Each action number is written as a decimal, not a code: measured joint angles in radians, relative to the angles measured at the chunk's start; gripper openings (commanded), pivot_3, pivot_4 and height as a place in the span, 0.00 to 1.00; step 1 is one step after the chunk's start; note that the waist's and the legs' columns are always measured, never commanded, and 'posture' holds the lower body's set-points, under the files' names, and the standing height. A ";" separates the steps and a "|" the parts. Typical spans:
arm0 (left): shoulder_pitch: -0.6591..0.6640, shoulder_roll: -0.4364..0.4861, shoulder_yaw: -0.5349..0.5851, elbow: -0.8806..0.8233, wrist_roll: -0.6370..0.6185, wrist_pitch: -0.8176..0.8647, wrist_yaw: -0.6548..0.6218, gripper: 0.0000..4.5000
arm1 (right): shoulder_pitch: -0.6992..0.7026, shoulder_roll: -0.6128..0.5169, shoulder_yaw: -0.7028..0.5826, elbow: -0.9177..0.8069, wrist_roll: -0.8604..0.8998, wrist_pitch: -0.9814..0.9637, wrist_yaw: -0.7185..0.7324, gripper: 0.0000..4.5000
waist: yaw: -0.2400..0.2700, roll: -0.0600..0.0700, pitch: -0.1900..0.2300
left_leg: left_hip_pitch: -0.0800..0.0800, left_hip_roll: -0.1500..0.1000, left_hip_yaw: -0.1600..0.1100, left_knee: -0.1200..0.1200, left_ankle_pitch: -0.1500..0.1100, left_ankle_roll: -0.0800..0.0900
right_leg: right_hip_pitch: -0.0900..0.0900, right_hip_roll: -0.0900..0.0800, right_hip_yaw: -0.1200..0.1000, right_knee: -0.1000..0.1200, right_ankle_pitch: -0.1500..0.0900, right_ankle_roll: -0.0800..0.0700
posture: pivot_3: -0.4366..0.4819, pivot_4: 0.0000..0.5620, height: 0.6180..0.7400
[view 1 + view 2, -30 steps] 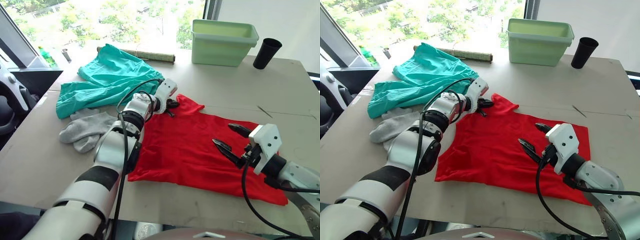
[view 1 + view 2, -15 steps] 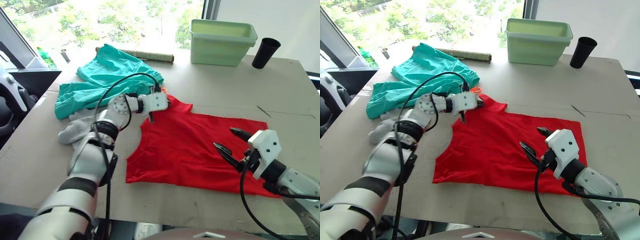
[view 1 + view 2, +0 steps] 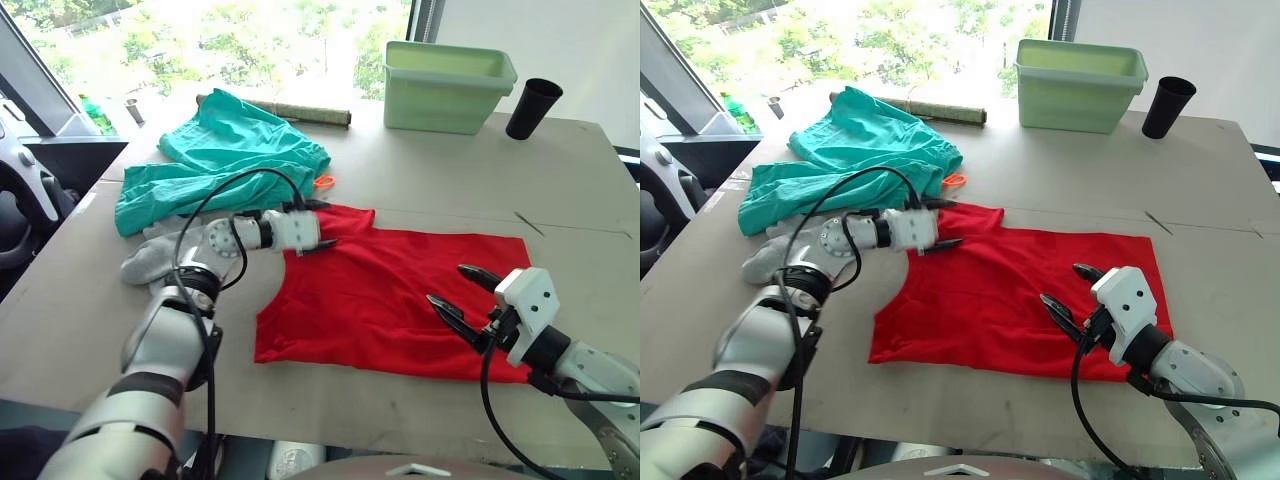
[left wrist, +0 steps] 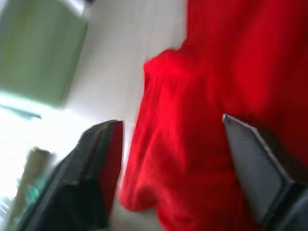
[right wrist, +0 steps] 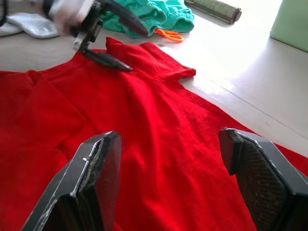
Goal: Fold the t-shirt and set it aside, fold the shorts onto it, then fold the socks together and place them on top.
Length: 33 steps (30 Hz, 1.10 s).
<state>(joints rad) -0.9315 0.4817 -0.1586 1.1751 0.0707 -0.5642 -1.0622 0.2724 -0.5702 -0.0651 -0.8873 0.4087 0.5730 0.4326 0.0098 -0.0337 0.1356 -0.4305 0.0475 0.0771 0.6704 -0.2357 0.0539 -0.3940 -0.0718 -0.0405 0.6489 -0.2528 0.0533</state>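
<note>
Left tool (image 3: 318,224) spread over t-shirt (image 3: 400,290) sleeve

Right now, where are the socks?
In the left eye view the socks lie at the table's left, just below the shorts and left of the t-shirt, partly behind the left arm.

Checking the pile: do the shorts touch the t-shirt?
Apart. The left eye view shows table and something orange between the shorts and the t-shirt.

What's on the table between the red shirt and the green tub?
Nothing. In the left eye view, only bare table lies between the t-shirt and the green tub.
</note>
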 measured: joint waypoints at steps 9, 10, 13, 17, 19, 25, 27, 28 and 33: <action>-0.223 0.023 0.136 -0.062 -0.188 1.239 -0.116 0.89 | -0.011 -0.004 0.001 0.015 -0.007 -0.003 0.029 0.76 | -0.019 -0.002 0.000 | 0.000 -0.003 -0.004 0.000 0.000 0.000 | -0.001 0.002 0.001 0.004 0.000 0.001 | 0.48 0.27 1.00; -0.233 0.022 0.146 -0.061 -0.192 1.278 -0.096 0.89 | -0.012 -0.004 0.001 0.015 -0.007 -0.003 0.031 0.76 | -0.019 -0.002 0.000 | 0.000 -0.003 -0.004 0.000 0.000 0.000 | -0.001 0.002 0.001 0.004 0.000 0.001 | 0.48 0.27 1.00; -0.262 0.016 0.163 -0.061 -0.193 1.379 -0.012 0.89 | -0.012 -0.006 0.001 0.013 -0.006 -0.003 0.040 0.76 | -0.019 -0.002 0.000 | 0.000 -0.003 -0.004 0.000 0.000 0.000 | -0.001 0.002 0.001 0.004 0.000 0.001 | 0.48 0.27 1.00; -0.263 0.011 0.167 -0.061 -0.182 1.359 0.066 0.89 | -0.001 -0.006 0.002 0.002 -0.006 -0.003 0.041 0.76 | -0.017 -0.002 0.000 | 0.000 -0.002 -0.003 0.000 0.000 0.000 | -0.001 0.001 0.001 0.005 0.000 0.001 | 0.48 0.27 1.00; -0.263 0.003 0.167 -0.061 -0.173 1.314 0.096 0.89 | 0.003 -0.006 0.002 0.000 -0.007 -0.003 0.040 0.76 | -0.016 -0.002 0.000 | 0.000 -0.002 -0.003 0.000 0.000 0.000 | -0.001 0.001 0.001 0.005 0.000 0.000 | 0.48 0.27 1.00; -0.235 -0.041 0.135 -0.065 -0.126 1.193 0.164 0.89 | 0.017 -0.005 0.004 -0.008 -0.007 -0.003 0.038 0.76 | -0.011 -0.002 0.000 | 0.000 -0.003 -0.003 0.000 0.000 0.000 | -0.001 0.001 0.002 0.004 0.000 0.000 | 0.48 0.27 1.00; -0.234 -0.061 0.120 -0.069 -0.107 1.167 0.190 0.89 | 0.018 -0.005 0.004 -0.010 -0.007 -0.002 0.038 0.76 | -0.007 -0.002 0.000 | 0.001 -0.003 -0.002 0.000 0.000 0.000 | -0.001 0.001 0.002 0.005 0.000 0.000 | 0.48 0.27 1.00; -0.234 -0.069 0.110 -0.074 -0.096 1.157 0.199 0.89 | 0.018 -0.005 0.004 -0.011 -0.007 -0.001 0.037 0.76 | -0.003 -0.002 0.000 | 0.001 -0.004 -0.003 0.000 0.000 0.000 | -0.001 0.001 0.002 0.005 0.000 0.000 | 0.48 0.27 1.00; -0.200 -0.116 0.066 -0.122 -0.038 1.101 0.280 0.59 | 0.021 -0.005 0.003 -0.017 -0.006 0.002 0.038 0.76 | 0.008 0.001 -0.003 | 0.002 -0.005 -0.003 0.000 0.000 0.000 | 0.001 -0.001 0.002 0.005 0.000 0.000 | 0.48 0.27 1.00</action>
<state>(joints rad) -1.1313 0.3656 -0.0923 1.0529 0.0323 0.5373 -0.7818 0.2932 -0.5752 -0.0617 -0.9040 0.4025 0.5746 0.4702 0.0181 -0.0326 0.1322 -0.4284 0.0426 0.0744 0.6705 -0.2356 0.0538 -0.3930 -0.0729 -0.0383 0.6536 -0.2531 0.0537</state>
